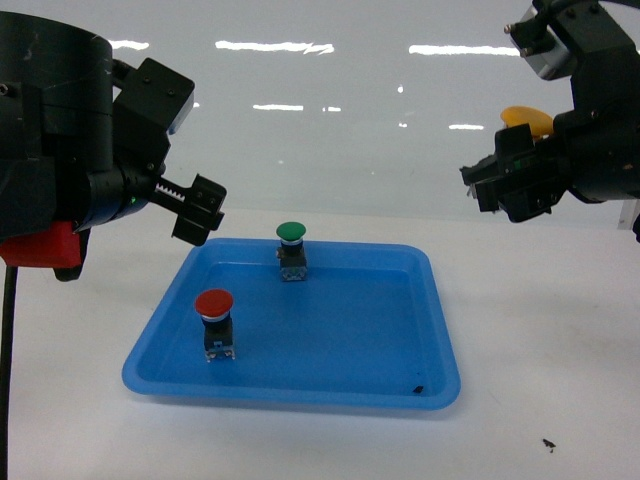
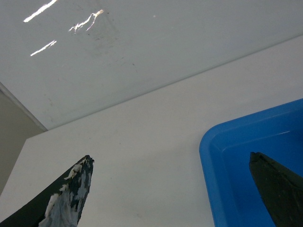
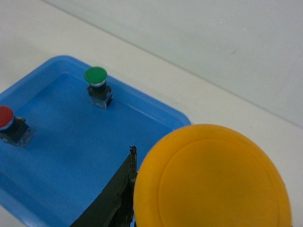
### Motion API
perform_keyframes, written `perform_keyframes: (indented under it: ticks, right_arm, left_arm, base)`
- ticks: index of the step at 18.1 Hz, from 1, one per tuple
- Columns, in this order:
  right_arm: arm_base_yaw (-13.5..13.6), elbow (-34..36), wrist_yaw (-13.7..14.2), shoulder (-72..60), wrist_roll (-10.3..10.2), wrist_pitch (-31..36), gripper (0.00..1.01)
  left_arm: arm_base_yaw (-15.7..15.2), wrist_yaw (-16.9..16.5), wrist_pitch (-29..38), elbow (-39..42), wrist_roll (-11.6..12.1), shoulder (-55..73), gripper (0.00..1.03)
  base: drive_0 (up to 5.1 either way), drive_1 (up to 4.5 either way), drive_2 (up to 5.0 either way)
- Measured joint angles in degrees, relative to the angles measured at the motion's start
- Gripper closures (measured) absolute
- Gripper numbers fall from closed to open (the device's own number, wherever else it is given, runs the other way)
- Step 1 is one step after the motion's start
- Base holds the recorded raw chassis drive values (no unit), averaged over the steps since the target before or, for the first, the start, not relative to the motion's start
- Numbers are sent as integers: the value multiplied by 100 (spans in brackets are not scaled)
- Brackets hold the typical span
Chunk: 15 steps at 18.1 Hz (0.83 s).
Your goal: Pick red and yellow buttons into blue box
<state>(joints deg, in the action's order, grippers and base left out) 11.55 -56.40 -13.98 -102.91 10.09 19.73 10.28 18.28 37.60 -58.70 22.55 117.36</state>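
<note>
red button (image 1: 214, 304) stands lower left in the blue tray (image 1: 330, 385) | green button (image 1: 291, 233) behind | left gripper (image 2: 170, 189) jaws wide, tips cut off | right gripper (image 1: 497, 187) holds yellow button (image 3: 210, 179), body hidden; right wrist shows cap big

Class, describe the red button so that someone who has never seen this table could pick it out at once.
Find the shallow blue tray on the white table. Two push buttons stand upright inside it, and the red button is the one at the near left. Its round cap is red, while the green button near the far rim has a green cap.
</note>
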Motion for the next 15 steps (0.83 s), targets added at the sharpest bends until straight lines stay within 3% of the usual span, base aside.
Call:
perform_keyframes:
  ticks: [3,5,7,8,9,13,15]
  right_arm:
    - [96,-271,52,-337,-44,-450,65]
    - [109,-264,605,-433,-140,-186,65]
    - [-155,-136,1338,-501,-251,221,65]
    - [-308,92,1576,-511,-267,291,65]
    - [-334,269,1644,-511,-280,376,65]
    - [20,367,1563,-461,-278,577,65]
    - [-39,367,1587,-461,-278,562,65]
  left_arm:
    - [0,0,4,0,0,0,5]
    - [2,-4,0,0,0,-2,5]
    - [0,-2,-4,0,0,0,5]
    - [-33,2,-2,0,0,0,5]
    - [-39,22,0,0,0,0,5]
    - [35,-4,-4,0,0,0,5]
    - [-59,22,2,0,0,0,5]
  base:
    - [0,0,0]
    - [0,0,0]
    - [0,0,0]
    - [0,0,0]
    - [0,0,0]
    - [0,0,0]
    - [0,0,0]
